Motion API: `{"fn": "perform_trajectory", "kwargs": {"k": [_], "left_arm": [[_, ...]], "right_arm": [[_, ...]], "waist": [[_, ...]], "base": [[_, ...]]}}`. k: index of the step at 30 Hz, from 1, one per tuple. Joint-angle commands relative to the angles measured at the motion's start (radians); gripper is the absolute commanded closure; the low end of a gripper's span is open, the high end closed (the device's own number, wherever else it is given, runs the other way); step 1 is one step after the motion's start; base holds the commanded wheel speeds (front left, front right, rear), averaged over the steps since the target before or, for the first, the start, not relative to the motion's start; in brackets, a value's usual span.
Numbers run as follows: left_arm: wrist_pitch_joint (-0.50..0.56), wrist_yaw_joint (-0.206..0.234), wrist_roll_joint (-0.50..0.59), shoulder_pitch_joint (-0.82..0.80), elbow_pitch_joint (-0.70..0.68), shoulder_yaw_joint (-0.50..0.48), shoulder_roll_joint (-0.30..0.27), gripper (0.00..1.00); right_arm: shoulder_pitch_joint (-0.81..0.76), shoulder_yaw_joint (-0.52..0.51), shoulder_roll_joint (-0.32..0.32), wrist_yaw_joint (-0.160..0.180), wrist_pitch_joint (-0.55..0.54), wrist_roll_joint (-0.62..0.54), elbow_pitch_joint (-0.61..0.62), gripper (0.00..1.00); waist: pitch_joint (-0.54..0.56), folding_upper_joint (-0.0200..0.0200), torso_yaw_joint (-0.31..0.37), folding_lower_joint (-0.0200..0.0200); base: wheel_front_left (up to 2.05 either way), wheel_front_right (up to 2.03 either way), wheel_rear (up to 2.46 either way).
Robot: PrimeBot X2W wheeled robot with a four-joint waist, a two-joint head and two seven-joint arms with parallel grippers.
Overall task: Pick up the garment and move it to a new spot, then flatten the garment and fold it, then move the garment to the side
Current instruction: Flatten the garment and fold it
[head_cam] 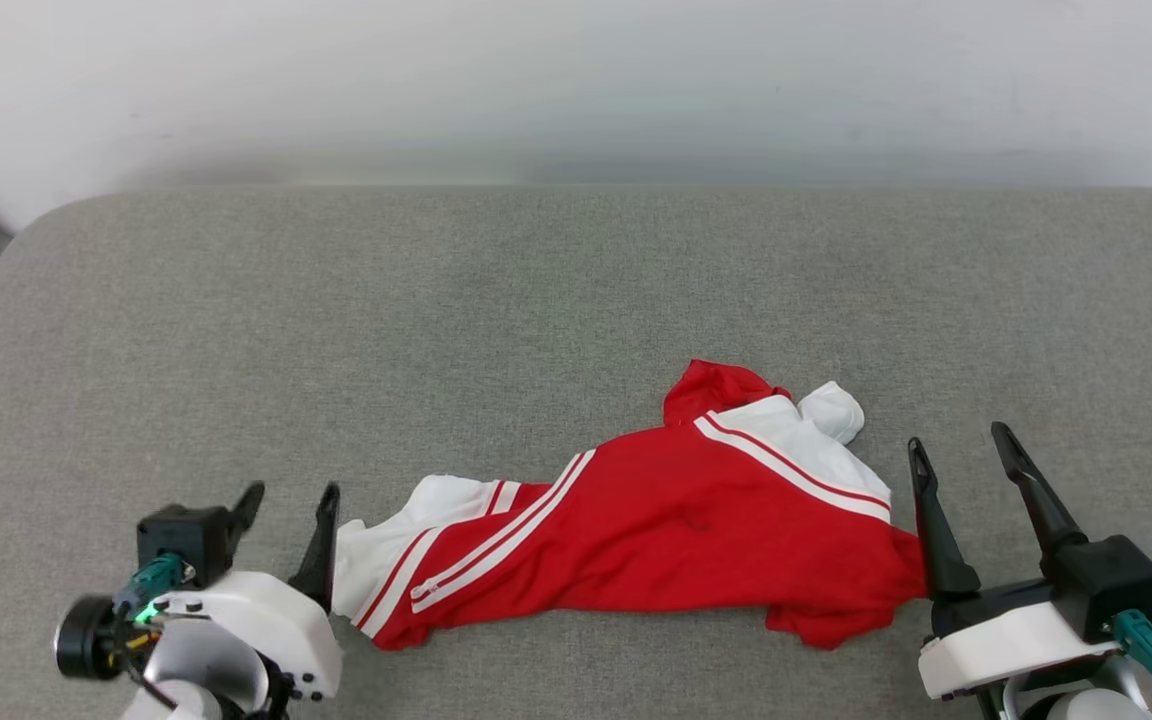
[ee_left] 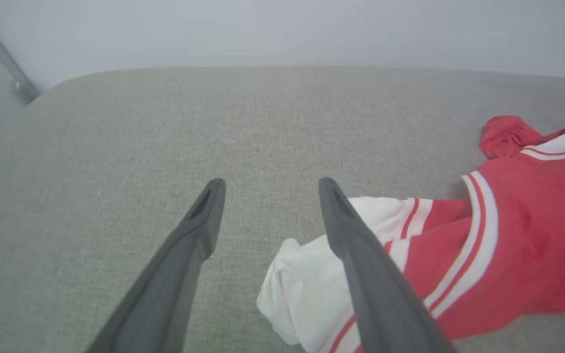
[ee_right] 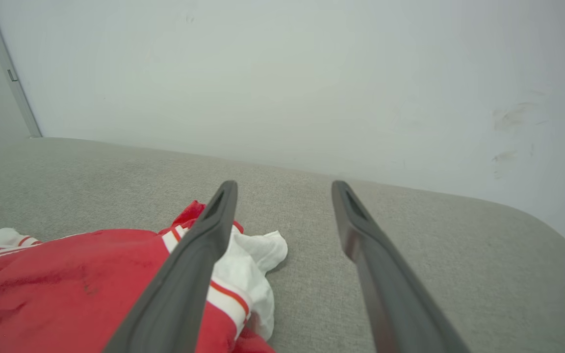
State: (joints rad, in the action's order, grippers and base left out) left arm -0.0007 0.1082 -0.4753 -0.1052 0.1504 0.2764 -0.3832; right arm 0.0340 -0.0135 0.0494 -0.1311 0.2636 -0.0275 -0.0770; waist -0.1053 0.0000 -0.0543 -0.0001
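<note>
- Grey fabric surface point(head_cam: 536, 300) runs back to a pale wall point(head_cam: 576, 80).
- Garment point(head_cam: 676, 530) lies crumpled at 6 o'clock: a red body with white striped sleeves.
- Left hand point(head_cam: 293, 490) at 8 o'clock: fingers spread, holding nothing, just beside a white sleeve.
- Right hand point(head_cam: 958, 437) at 4 o'clock: fingers spread, empty, by the garment's red edge.

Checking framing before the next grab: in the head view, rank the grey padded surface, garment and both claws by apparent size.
1. grey padded surface
2. garment
3. left claw and right claw: near alike; the right looks slightly longer, perhaps only its angle, so unranked.
</note>
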Motion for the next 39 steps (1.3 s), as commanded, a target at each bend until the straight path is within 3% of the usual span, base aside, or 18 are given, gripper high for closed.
{"fn": "perform_trajectory", "kwargs": {"k": [1, 6, 9, 13, 16, 21, 25, 30, 39], "left_arm": [[-0.027, -0.014, 0.01, -0.011, -0.011, 0.002, -0.009, 0.0], [-0.2, -0.06, 0.073, -0.025, -0.04, 0.019, -0.03, 0.0], [-0.244, -0.076, 0.106, -0.037, -0.053, 0.031, -0.023, 0.0], [-0.26, -0.081, 0.124, -0.043, -0.055, 0.028, 0.001, 0.0], [-0.264, -0.089, 0.139, -0.049, -0.047, 0.029, 0.014, 0.0], [-0.266, -0.109, 0.159, -0.076, -0.051, 0.027, 0.044, 0.0], [-0.266, -0.128, 0.174, -0.092, -0.055, 0.023, 0.072, 0.0], [-0.266, -0.147, 0.192, -0.111, -0.056, 0.015, 0.102, 0.0], [-0.266, -0.175, 0.219, -0.126, -0.049, -0.008, 0.141, 0.0]], "right_arm": [[-0.008, -0.003, 0.002, 0.001, 0.002, -0.001, 0.004, 0.0], [-0.004, -0.028, 0.001, 0.001, -0.006, -0.035, 0.007, 0.0], [0.03, -0.016, 0.017, 0.001, -0.093, -0.049, 0.008, 0.0], [0.103, 0.019, 0.1, 0.001, -0.339, -0.014, 0.019, 0.0], [0.181, 0.042, 0.133, 0.001, -0.562, 0.083, 0.031, 0.0], [0.302, 0.144, 0.267, 0.001, -0.956, 0.192, 0.019, 0.0], [0.373, 0.174, 0.332, 0.001, -1.151, 0.254, -0.009, 0.0], [0.424, 0.21, 0.384, 0.001, -1.25, 0.27, -0.063, 0.0], [0.446, 0.261, 0.423, 0.001, -1.258, 0.277, -0.183, 0.0]], "waist": [[0.004, 0.0, -0.002, 0.0001], [0.005, 0.0, -0.02, 0.0001], [-0.007, 0.0, -0.038, 0.0001], [-0.033, 0.0, -0.061, 0.0001], [-0.054, 0.0, -0.078, 0.0001], [-0.089, 0.0, -0.119, 0.0001], [-0.113, 0.0, -0.158, 0.0001], [-0.146, 0.0, -0.209, 0.0001], [-0.199, 0.0, -0.268, 0.0001]], "base": [[0.0, 0.0, 0.0], [0.0, 0.0, 0.0], [0.0, 0.0, 0.0], [0.0, 0.0, 0.0], [0.0, 0.0, 0.0], [0.0, 0.0, 0.0], [0.0, 0.0, 0.0], [0.0, 0.0, 0.0], [0.0, 0.0, 0.0]]}}
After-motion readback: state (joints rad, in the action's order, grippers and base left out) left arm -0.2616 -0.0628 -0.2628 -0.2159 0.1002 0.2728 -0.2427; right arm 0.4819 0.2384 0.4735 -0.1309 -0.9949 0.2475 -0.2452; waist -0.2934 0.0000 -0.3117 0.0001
